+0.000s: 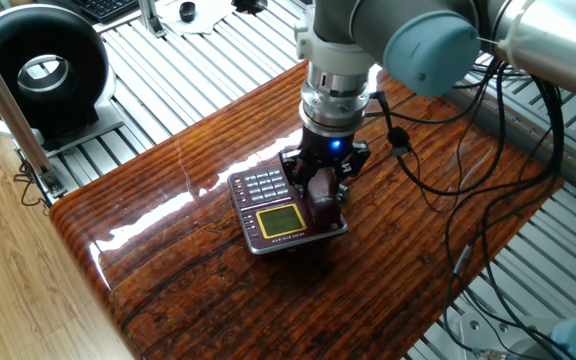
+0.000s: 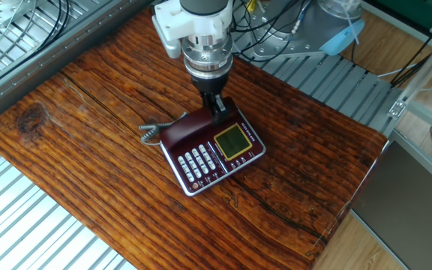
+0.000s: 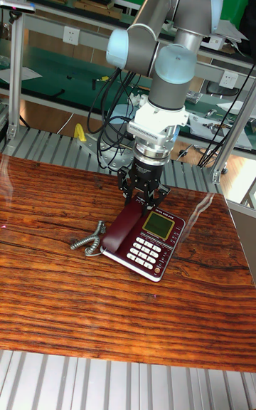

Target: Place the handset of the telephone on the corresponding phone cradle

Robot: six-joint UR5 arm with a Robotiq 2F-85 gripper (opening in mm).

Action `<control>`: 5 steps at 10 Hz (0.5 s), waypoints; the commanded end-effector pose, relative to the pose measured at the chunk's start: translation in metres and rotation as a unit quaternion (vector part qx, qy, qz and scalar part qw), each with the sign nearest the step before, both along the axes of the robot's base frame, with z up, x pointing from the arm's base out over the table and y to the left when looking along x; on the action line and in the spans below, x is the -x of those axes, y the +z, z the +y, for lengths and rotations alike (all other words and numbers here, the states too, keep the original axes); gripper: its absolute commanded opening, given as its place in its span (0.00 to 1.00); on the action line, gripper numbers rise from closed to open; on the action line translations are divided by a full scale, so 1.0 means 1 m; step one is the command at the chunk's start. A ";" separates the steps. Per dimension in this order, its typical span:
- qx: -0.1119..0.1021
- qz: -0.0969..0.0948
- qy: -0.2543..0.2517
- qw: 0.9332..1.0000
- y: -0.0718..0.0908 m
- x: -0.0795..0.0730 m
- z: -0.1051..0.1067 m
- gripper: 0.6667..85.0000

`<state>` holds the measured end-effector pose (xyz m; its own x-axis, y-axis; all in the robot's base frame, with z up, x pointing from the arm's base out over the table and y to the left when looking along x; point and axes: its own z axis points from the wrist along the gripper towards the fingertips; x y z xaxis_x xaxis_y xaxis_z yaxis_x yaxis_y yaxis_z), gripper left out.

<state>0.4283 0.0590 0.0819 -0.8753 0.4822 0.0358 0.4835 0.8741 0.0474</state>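
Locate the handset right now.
The handset lies along the telephone base's cradle side, beside the keypad and screen, directly under the end effector; its grey cord trails onto the table.

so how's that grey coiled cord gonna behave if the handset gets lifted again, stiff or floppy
Probably floppy and springy: the coiled cord lies slack in loose loops on the table, so it should stretch rather than resist. It likely weighs little, though it could tug the handset slightly sideways. The telephone looks broad and flat, so it's unlikely to tip.
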 end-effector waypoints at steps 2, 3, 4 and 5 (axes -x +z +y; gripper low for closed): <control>-0.011 0.005 0.004 1.000 -0.002 0.005 0.003 0.28; -0.009 0.006 0.005 1.000 -0.002 0.005 0.002 0.28; -0.009 0.005 0.004 1.000 -0.002 0.005 0.003 0.28; -0.009 0.004 0.005 1.000 -0.003 0.004 0.002 0.28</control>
<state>0.4239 0.0591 0.0791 -0.8807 0.4714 0.0464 0.4734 0.8795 0.0483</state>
